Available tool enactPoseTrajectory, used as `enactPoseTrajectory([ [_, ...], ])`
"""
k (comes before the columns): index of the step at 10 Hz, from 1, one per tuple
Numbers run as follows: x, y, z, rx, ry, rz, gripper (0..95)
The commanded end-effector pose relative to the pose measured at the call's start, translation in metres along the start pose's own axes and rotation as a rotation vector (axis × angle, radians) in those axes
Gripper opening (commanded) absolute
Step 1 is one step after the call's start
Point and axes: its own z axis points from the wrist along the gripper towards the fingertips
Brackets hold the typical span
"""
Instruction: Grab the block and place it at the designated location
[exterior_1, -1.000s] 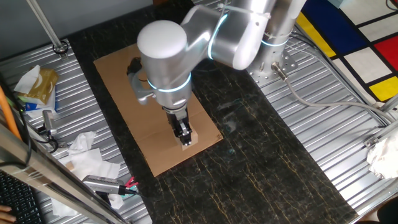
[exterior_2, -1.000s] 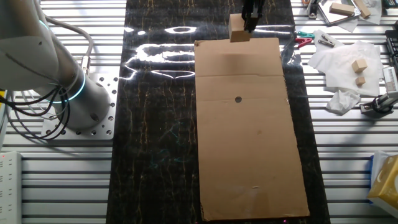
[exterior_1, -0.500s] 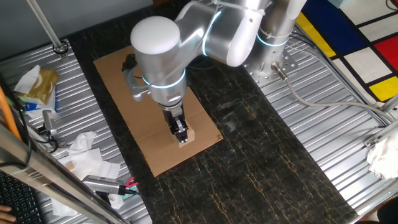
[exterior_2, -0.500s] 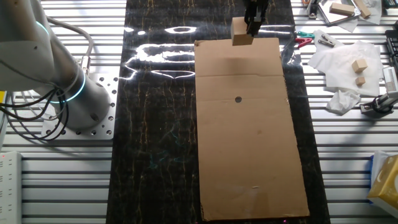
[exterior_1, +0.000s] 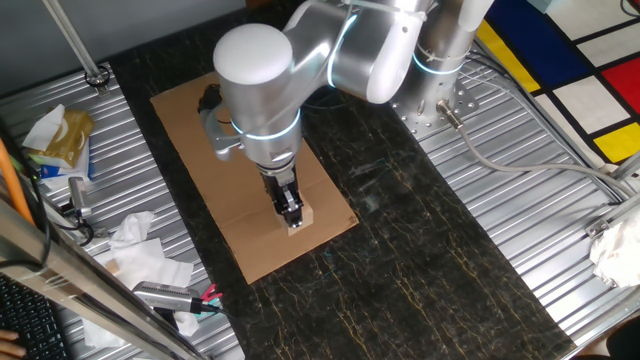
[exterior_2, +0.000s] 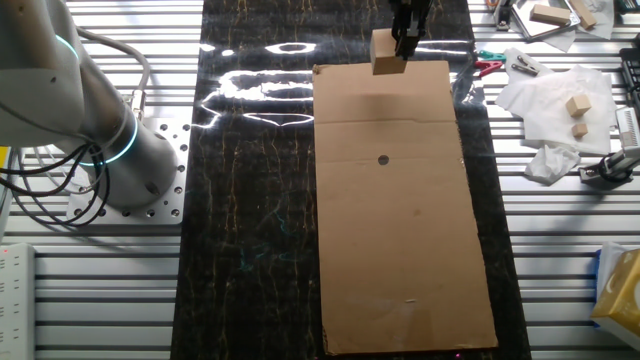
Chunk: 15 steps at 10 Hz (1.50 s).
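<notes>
The claw (exterior_2: 408, 40) is clamping the block (exterior_2: 386, 52) between its two dark fingers and is holding it over the end edge of the cardboard sheet (exterior_2: 400, 240), well above it. The grab is looking done; the carry and the release are what is left, since the black dot (exterior_2: 384, 160) marking the designated location is sitting well apart from the block, farther in along the sheet's middle line past a crease. In the view from the arm's side the dot is hiding behind the robot's silver arm (exterior_1: 262, 95), and the block (exterior_1: 298, 222) is showing only as a pale corner under the claw (exterior_1: 291, 211). The block is a plain tan wooden cube with sharp edges and flat faces. The cardboard is a flat, matte brown rectangle. It is lying on a dark marbled tabletop (exterior_2: 250, 220) with a glossy surface that is catching glare, and ribbed metal panels are flanking it on both sides.
</notes>
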Motion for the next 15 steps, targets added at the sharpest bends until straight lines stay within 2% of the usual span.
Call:
enactPoseTrajectory([
  [1,0.0002,-0.0003,0.0002,-0.001,0.000,0.001,0.0],
  [10,-0.0005,-0.0007,0.0036,0.000,-0.001,-0.039,0.0],
  [15,0.0048,-0.0024,0.0062,0.011,-0.017,-0.034,0.0],
])
